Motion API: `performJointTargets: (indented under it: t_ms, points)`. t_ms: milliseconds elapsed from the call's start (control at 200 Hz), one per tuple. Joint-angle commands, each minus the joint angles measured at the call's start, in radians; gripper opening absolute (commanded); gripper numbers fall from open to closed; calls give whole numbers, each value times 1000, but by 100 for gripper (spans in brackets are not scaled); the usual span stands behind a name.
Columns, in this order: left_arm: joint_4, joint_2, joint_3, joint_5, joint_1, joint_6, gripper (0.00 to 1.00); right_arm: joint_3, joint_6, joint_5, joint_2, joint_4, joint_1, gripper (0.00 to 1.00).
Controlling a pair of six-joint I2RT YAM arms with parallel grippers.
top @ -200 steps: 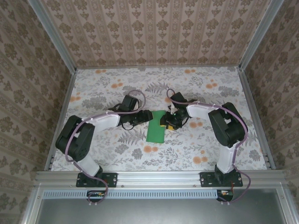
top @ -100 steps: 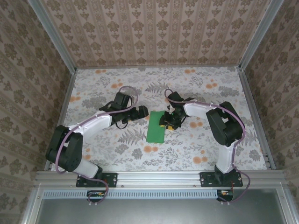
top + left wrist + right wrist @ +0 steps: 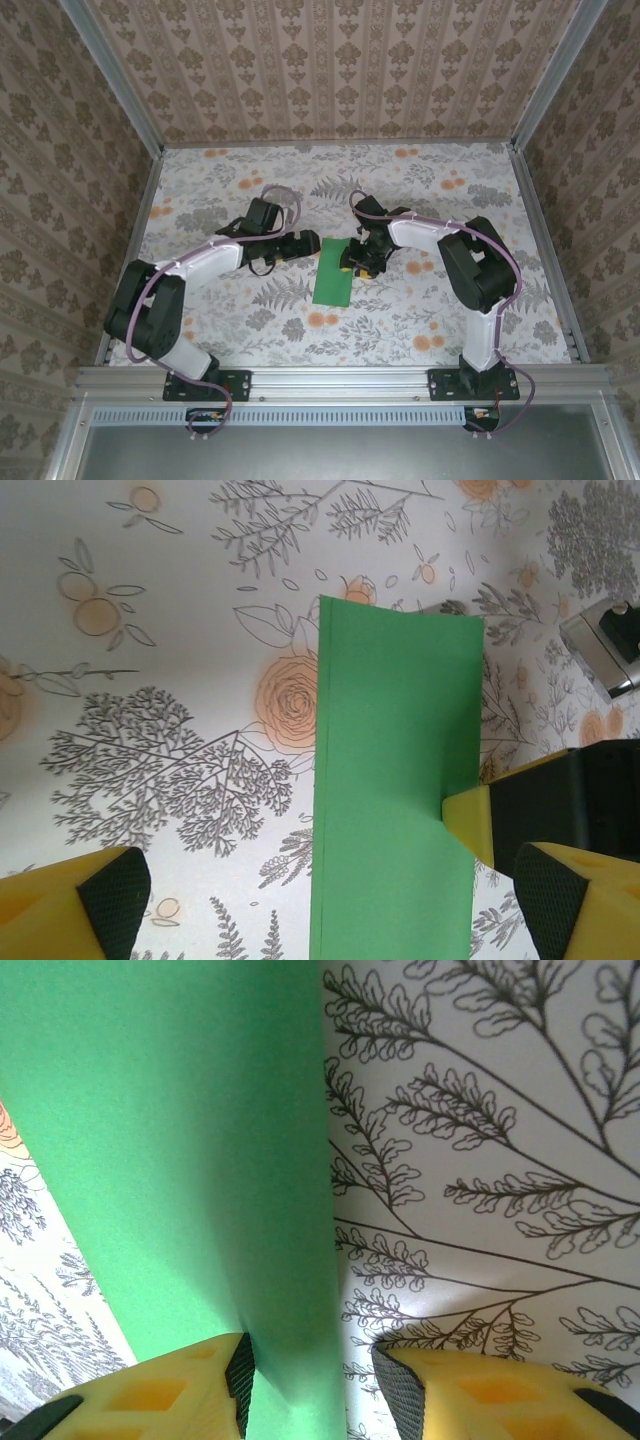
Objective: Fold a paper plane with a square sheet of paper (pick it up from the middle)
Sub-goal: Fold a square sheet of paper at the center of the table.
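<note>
The square sheet of paper (image 3: 333,275), by now a green rectangle with doubled layers along one long edge, lies flat with the right tool (image 3: 318,1375) planted on its right edge; that tool stands half apart, its yellow fingers (image 3: 180,1400) astride the edge, one pad against the green and the other over bare print just beside it, so I'd say it is pinning the paper down rather than pinching it. Across the sheet the left tool (image 3: 330,895) hangs wide open and holds nothing; its two tips frame the near end of the rectangle in its own camera, apart from the paper.

That is the change: a second ago the left tool was narrower and sat right at the sheet's left edge; since then it has spread to full width and drawn off a little toward the far left, while the right tool has tipped a little to the left over its fingertips and the paper has not budged.

Outward from there the flowered tabletop (image 3: 420,190) spreads to the walls; the sheet is at the middle of it, between the two arms.

My reading is that the first half-fold is set and released; the pointed nose folds are all yet to come.
</note>
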Motion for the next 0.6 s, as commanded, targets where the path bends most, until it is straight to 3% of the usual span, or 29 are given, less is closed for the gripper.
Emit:
performJointTargets:
  t_ms: [0,280,450,595]
  points:
    - [33,19,18,54,-4,44,97,-102,10,286,207,-85,7,48]
    - [24,57,27,45,-10,19,89,-93,-1,303,243,-87,14,48]
    - [-93,44,50,-92,4,-50,86,-85,15,312,258,-91,14,48]
    - [-85,1,20,-124,24,-80,86,-75,14,304,277,-90,14,49]
